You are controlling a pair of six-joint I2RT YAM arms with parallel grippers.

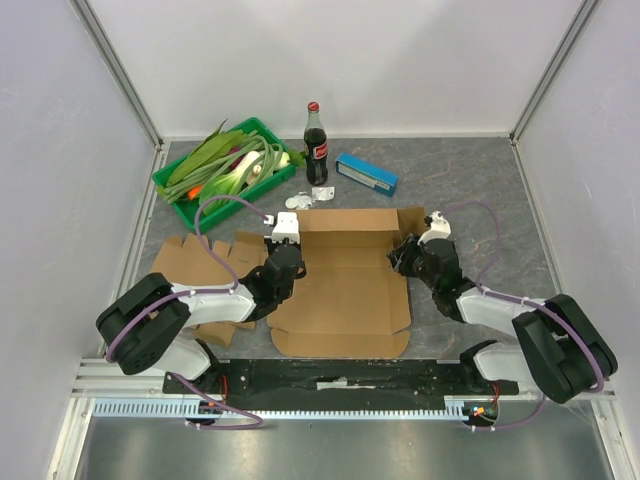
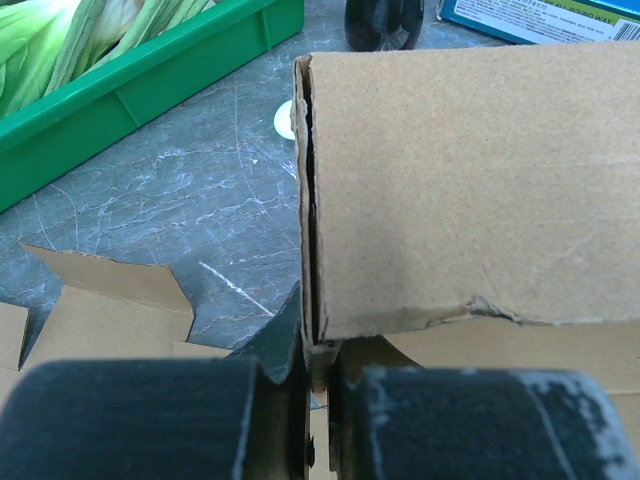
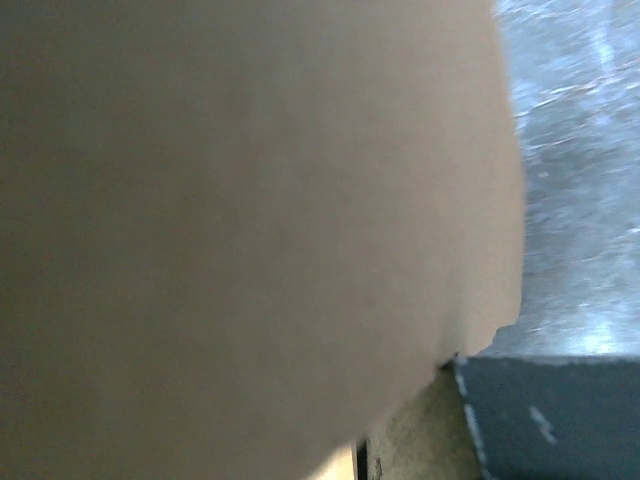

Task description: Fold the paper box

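The paper box (image 1: 345, 290) is brown cardboard lying mostly flat mid-table, with its back wall (image 1: 345, 222) folded upright. My left gripper (image 1: 285, 258) is at the box's left back corner. In the left wrist view it (image 2: 318, 400) is shut on the thin edge of a cardboard wall (image 2: 470, 180). My right gripper (image 1: 403, 256) is against the right side flap near the back right corner. In the right wrist view blurred cardboard (image 3: 250, 220) fills almost everything. Only one dark finger (image 3: 550, 420) shows, so its jaw gap is hidden.
The box's unfolded lid lies flat on the left. A green tray (image 1: 175, 190) of vegetables stands at the back left. A cola bottle (image 1: 316, 145), a blue packet (image 1: 366, 172) and a small white item (image 1: 297, 201) lie behind the box.
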